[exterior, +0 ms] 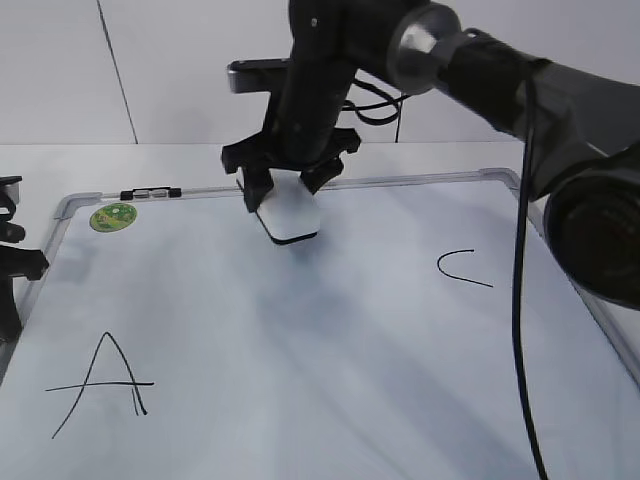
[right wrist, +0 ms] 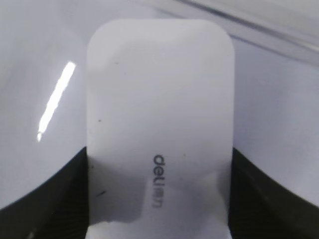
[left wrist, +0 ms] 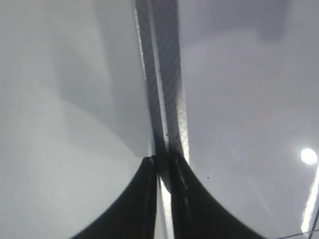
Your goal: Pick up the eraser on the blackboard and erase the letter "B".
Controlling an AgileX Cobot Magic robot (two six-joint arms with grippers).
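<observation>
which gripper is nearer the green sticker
Left. The left gripper sits at the blackboard's left edge, near the green sticker; the right gripper holds the eraser farther right.

Behind my work area I see a plain pale wall (exterior: pixel 180 70), with one thin dark seam (exterior: pixel 117 70) running down it at a slight slant on the left. The counter (exterior: pixel 120 165) below it is white and matte, showing as a strip along the far side. Light is soft and even from above, and I get diffuse grey shadows rather than hard edges.
</observation>
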